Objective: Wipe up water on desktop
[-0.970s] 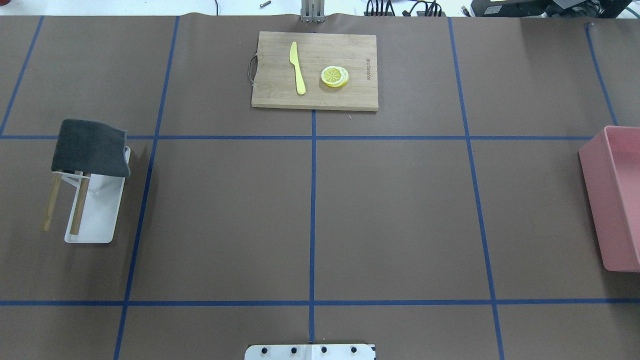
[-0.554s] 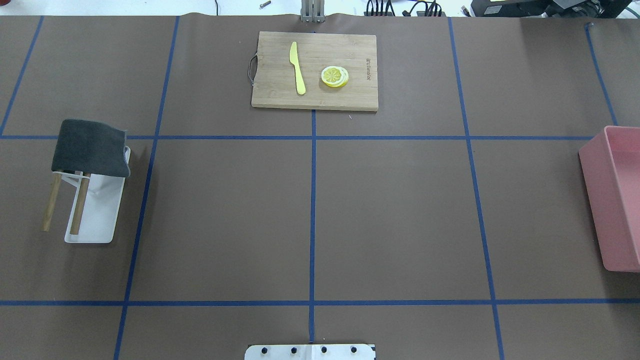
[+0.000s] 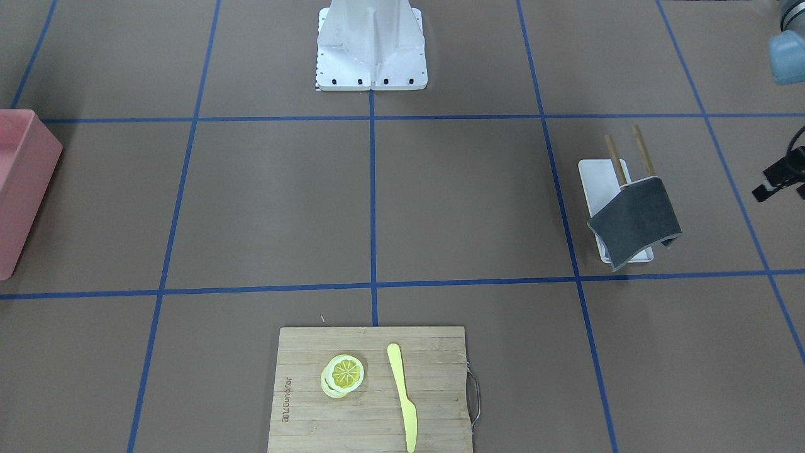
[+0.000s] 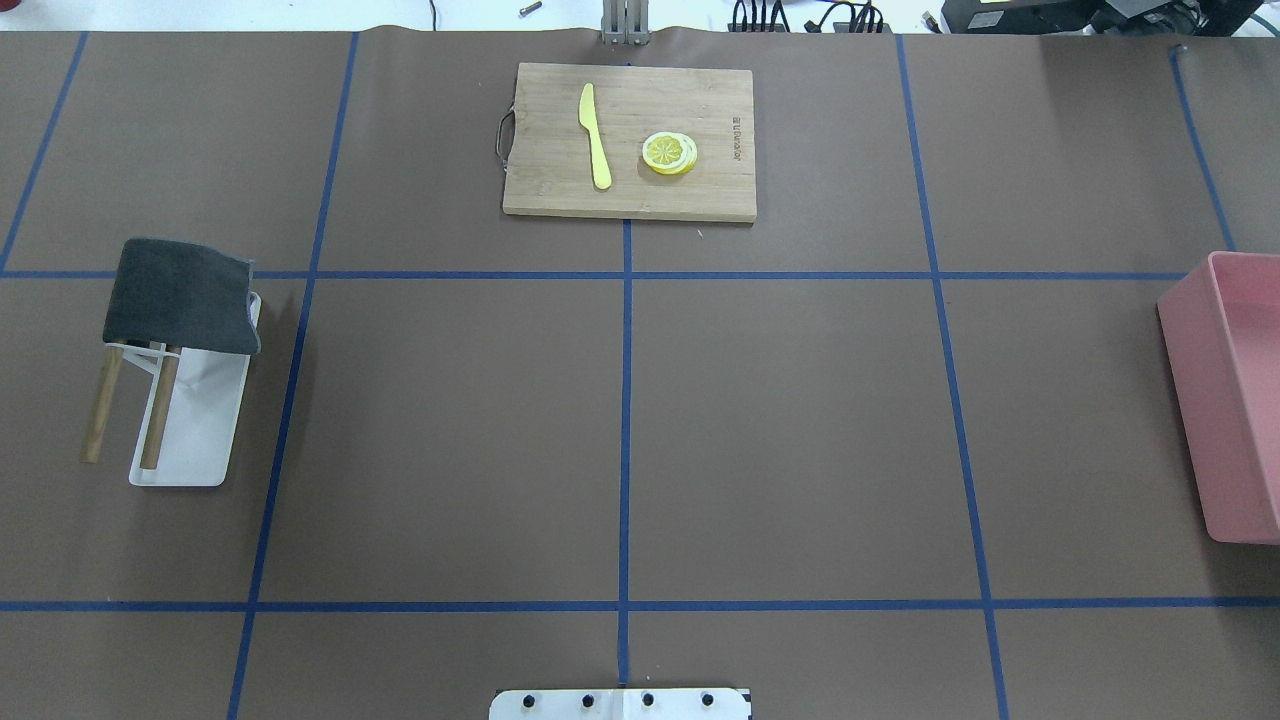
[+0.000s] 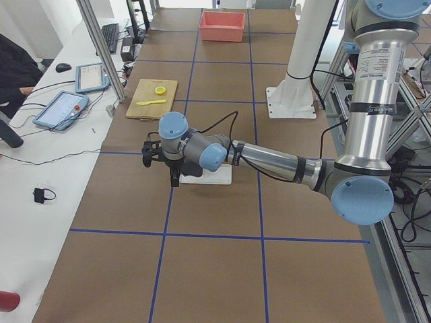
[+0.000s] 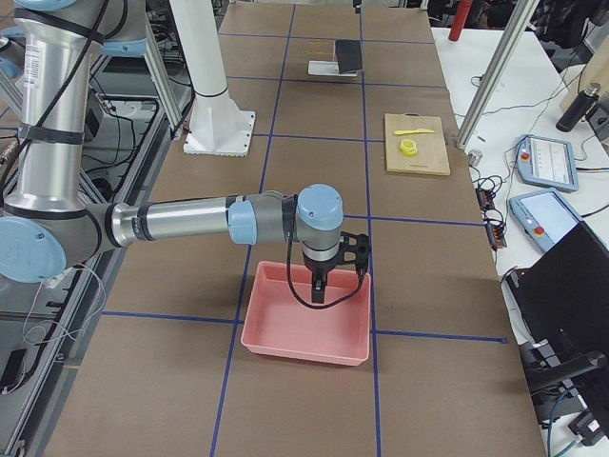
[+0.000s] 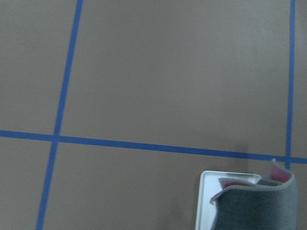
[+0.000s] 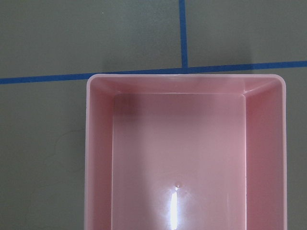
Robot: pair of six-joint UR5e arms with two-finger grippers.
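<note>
The brown desktop (image 4: 450,430) with blue tape lines shows no water that I can make out. A dark grey cloth (image 4: 180,295) hangs over a wooden-barred rack on a white tray (image 4: 195,430) at the left; it also shows in the front view (image 3: 636,220) and the left wrist view (image 7: 254,208). My left gripper (image 5: 173,179) hovers just outside the rack, partly seen at the front view's edge (image 3: 761,190). My right gripper (image 6: 319,290) hangs over the pink bin (image 6: 304,319). Both are open.
A bamboo cutting board (image 4: 630,140) with a yellow knife (image 4: 596,135) and lemon slices (image 4: 669,153) lies at the far middle. The pink bin (image 4: 1225,400) stands at the right edge, its inside glossy (image 8: 192,158). The foot of a white stand (image 3: 371,44) is at the near middle.
</note>
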